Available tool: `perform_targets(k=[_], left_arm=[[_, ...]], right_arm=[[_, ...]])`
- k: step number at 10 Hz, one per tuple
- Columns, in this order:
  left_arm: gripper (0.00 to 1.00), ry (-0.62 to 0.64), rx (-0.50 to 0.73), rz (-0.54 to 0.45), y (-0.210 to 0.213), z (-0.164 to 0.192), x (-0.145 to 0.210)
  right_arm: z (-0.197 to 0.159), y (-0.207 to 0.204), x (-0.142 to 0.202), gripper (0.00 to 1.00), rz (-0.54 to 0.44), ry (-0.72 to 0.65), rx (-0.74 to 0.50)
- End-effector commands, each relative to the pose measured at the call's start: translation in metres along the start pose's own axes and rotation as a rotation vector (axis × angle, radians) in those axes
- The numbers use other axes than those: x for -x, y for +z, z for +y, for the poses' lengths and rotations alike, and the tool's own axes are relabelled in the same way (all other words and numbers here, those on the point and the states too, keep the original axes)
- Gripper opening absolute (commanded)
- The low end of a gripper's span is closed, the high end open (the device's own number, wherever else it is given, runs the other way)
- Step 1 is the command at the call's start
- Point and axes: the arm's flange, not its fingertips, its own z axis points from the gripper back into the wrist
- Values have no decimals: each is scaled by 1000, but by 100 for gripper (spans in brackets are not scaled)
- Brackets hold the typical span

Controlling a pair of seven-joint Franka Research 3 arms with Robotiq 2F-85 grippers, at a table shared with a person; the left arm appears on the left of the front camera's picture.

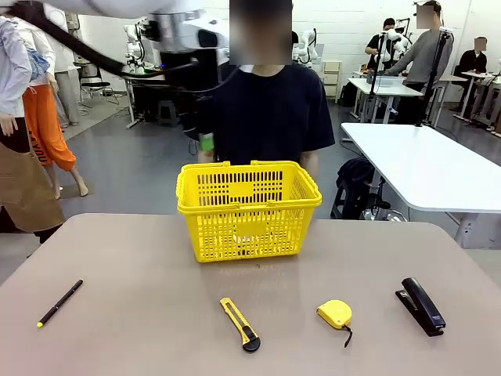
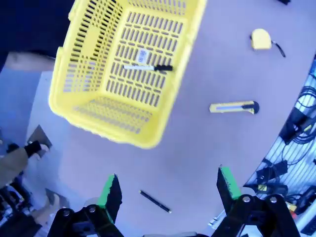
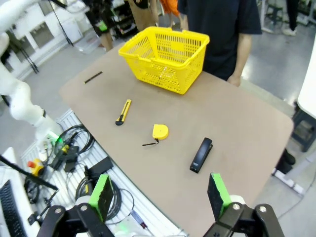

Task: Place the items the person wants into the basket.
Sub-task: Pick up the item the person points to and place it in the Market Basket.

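- Front view: you see the bright yellow plastic lattice basket [image 1: 249, 207] standing at the far middle of the grey desk [image 1: 141, 345], directly in front of the person in a black T-shirt [image 1: 270, 110]. On the near side of the desk lie, from left to right and well apart, the thin black pen with yellow tip [image 1: 59, 303], the yellow-and-black utility knife [image 1: 239, 323], a yellow tape measure [image 1: 335, 314] and a black stapler [image 1: 423, 305].
- Left wrist view: your left pincer [image 2: 167, 175] hangs high above the desk. It is released, its green pads wide apart with nothing between them. Below it, the white marker with black cap [image 2: 147, 67] lies flat on the floor of the basket. The knife and the pen lie on the desk outside the basket.
- Right wrist view: your right pincer [image 3: 160, 180] is released too and holds nothing. It hangs over the near edge of the desk, and the stapler is the thing nearest to it.
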Motion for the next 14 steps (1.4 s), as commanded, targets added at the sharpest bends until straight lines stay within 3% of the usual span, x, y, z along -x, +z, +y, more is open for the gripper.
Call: perform_targets(k=[1, 3, 7, 14], left_arm=[[100, 9, -12, 3, -22, -13, 62], [100, 31, -52, 34, -27, -17, 73], [100, 11, -21, 73, -42, 1, 80], [100, 50, -13, 57, -38, -9, 80]], right_arm=[[0, 0, 1, 100, -2, 2, -4], [0, 0, 1, 100, -2, 2, -4], [0, 0, 1, 100, -2, 2, -4], [0, 0, 1, 100, -2, 2, -4]])
